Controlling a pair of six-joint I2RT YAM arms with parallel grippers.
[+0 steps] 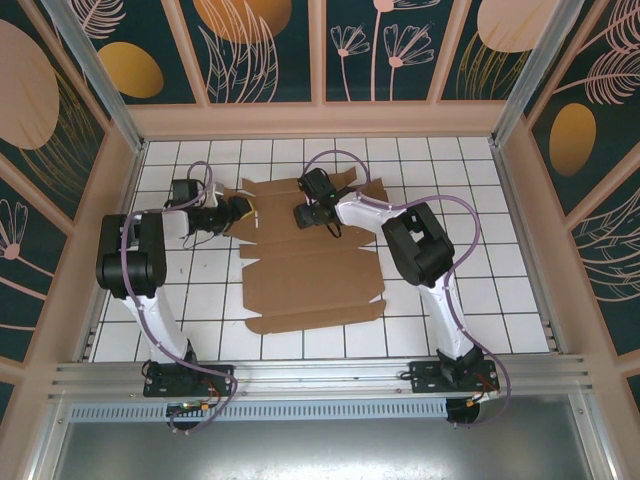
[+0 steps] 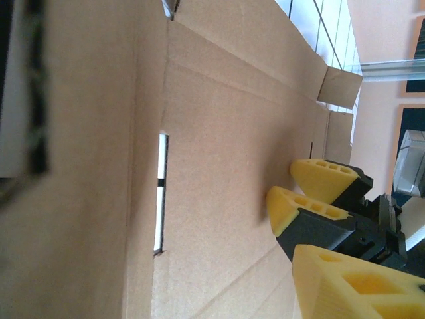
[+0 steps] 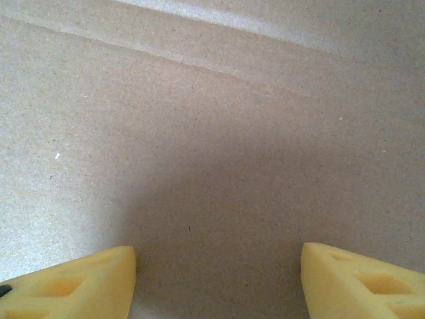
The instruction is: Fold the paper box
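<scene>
– Location of the paper box [image 1: 310, 275]?
– Flat sheet, mid worktop [image 1: 480, 270], toward its far edge. Right gripper [image 3: 218, 256] stands wide apart over a panel, holding nothing; left gripper [image 1: 242, 211] sits at the sheet's left edge.
– Risks?
– We judge the sheet may slide or crease off-line if lifted unpinned. Cardboard hides one left finger; we cannot tell its grip.

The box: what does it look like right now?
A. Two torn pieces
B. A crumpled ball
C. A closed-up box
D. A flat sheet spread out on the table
D: the box lies spread out on the table as one brown sheet, its flaps and creases showing and nothing closed up.
</scene>
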